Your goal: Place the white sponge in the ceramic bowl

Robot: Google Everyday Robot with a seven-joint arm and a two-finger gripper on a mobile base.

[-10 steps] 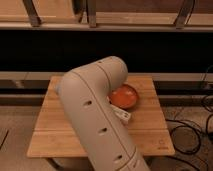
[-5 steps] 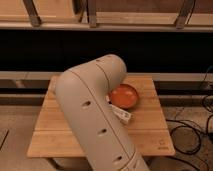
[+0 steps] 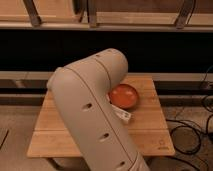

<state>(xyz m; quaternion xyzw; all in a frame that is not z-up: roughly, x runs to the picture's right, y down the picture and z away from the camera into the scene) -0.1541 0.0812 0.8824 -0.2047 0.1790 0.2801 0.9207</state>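
Note:
The ceramic bowl (image 3: 125,95) is a glossy orange-red bowl on the wooden table (image 3: 150,135), right of centre, and looks empty. A small whitish block, the white sponge (image 3: 123,114), peeks out from behind my arm just in front of the bowl, lying on the table. My large beige arm (image 3: 90,110) fills the middle of the view and covers the bowl's left edge. The gripper is hidden behind the arm and does not show.
The table has a dark shelf and wall behind it. Black cables (image 3: 192,132) lie on the floor to the right. The table's left part (image 3: 47,130) shows bare wood.

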